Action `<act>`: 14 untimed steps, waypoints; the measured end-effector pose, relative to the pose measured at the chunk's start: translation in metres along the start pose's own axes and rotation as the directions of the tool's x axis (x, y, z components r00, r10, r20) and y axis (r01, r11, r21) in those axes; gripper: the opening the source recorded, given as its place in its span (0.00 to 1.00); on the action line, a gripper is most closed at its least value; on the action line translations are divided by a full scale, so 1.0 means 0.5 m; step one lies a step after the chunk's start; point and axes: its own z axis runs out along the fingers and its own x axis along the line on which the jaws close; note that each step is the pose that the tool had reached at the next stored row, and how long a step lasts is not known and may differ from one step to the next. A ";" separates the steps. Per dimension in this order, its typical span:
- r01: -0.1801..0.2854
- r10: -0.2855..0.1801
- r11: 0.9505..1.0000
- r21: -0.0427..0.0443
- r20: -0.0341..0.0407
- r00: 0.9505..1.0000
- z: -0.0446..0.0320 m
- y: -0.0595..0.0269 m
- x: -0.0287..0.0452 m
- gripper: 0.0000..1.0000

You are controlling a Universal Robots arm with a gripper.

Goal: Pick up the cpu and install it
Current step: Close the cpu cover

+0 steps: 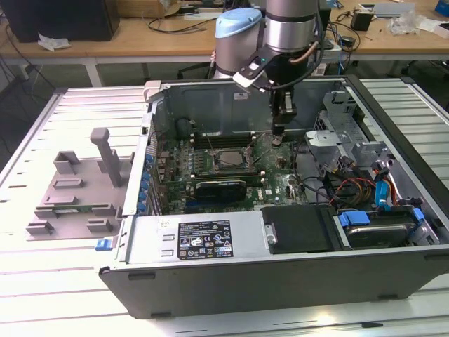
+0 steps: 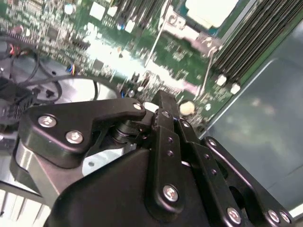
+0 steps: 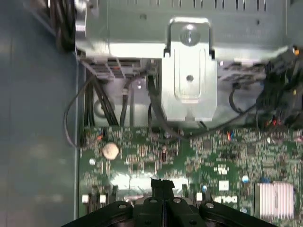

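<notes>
I record the small flat square chip with a pale shiny metal top point(image 2: 210, 9) lying flat within the metal-framed socket point(image 2: 182, 29) on the green motherboard point(image 2: 175, 56), beside the dark memory slots point(image 2: 251, 33).

An open dark grey metal computer case point(image 1: 210, 281) is laid on its side on a white slatted metal table point(image 1: 42, 295), with a green circuit board point(image 1: 272, 181) exposed inside. A grey moulded plastic fixture point(image 1: 70, 196) is set just beside the case, at the exterior view's left.

Bright, even room light; the slatted table point(image 1: 42, 295) gleams pale. Glare whitens the motherboard point(image 2: 109, 52) in the second wrist view, while the case point(image 1: 280, 274) interior sits in soft shadow.
</notes>
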 end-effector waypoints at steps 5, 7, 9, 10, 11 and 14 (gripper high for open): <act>0.000 0.000 1.000 0.000 0.000 1.000 0.006 0.008 0.000 0.11; 0.000 0.000 1.000 0.001 0.000 1.000 0.015 0.008 0.001 0.11; 0.000 0.000 1.000 0.003 0.000 1.000 0.028 0.007 0.001 0.11; 0.000 0.000 1.000 0.003 0.000 1.000 0.033 0.007 0.001 0.11; 0.000 0.000 1.000 0.004 0.000 1.000 0.037 0.007 0.001 0.11; 0.000 0.000 1.000 0.005 0.000 1.000 0.046 0.007 0.002 0.11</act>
